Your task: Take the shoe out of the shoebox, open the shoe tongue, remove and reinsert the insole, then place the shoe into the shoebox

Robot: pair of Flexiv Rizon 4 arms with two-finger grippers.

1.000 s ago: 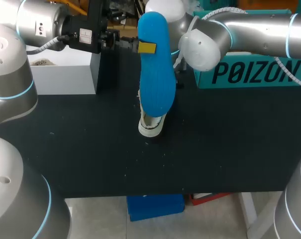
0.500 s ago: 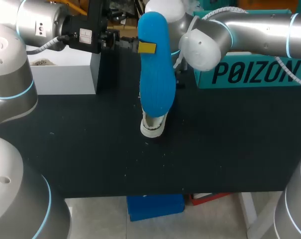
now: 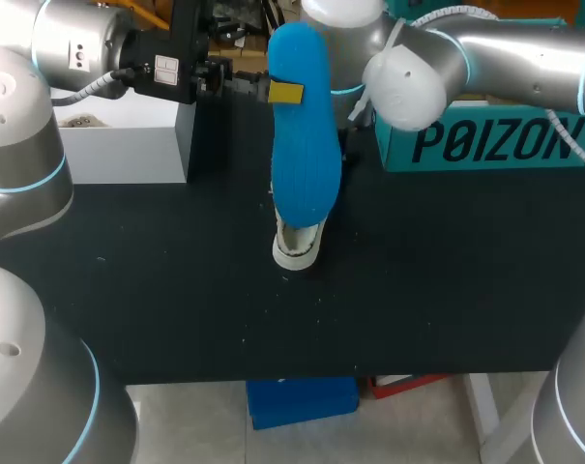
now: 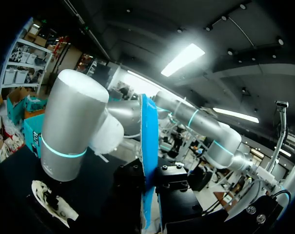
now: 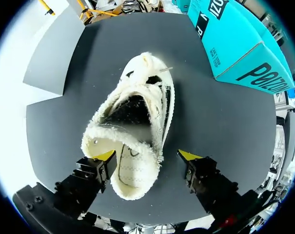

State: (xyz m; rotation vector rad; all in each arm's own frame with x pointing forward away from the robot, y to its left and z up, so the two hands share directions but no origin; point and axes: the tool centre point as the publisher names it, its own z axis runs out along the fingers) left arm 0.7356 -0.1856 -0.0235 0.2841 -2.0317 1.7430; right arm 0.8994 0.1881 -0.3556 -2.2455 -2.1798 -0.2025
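Blue insole point(image 3: 302, 126) is hanging upright directly above the shoe point(image 3: 297, 247) in the head view, covering most of it, so that only one white end of the shoe is showing below the insole's lower edge. Left hand point(image 3: 277, 92) is clamping the insole near its upper end, one yellow tip lying flat on the face turned to the camera. In the left wrist view the insole point(image 4: 147, 146) is appearing edge-on, pinched between the two black fingers of that hand point(image 4: 149, 183), with the shoe point(image 4: 52, 207) lying well below and to one side on the surface. White fleece-lined shoe point(image 5: 137, 122) is resting sole-down on the black surface point(image 3: 176, 309), its opening facing up and its collar spread wide. Right hand point(image 5: 146, 156) is hovering over one end of the shoe with its fingers spread wide and gripping nothing: one yellow tip is sitting just beside the collar, the other standing clear of the shoe's opposite flank. In the head view this hand is hidden behind the insole, and only the right arm point(image 3: 408, 72) is showing beyond the shoe. Teal box point(image 3: 485, 135) is standing on the right arm's side of the shoe, apart from it. White box point(image 3: 128, 130) is standing on the opposite side of the shoe, also apart.
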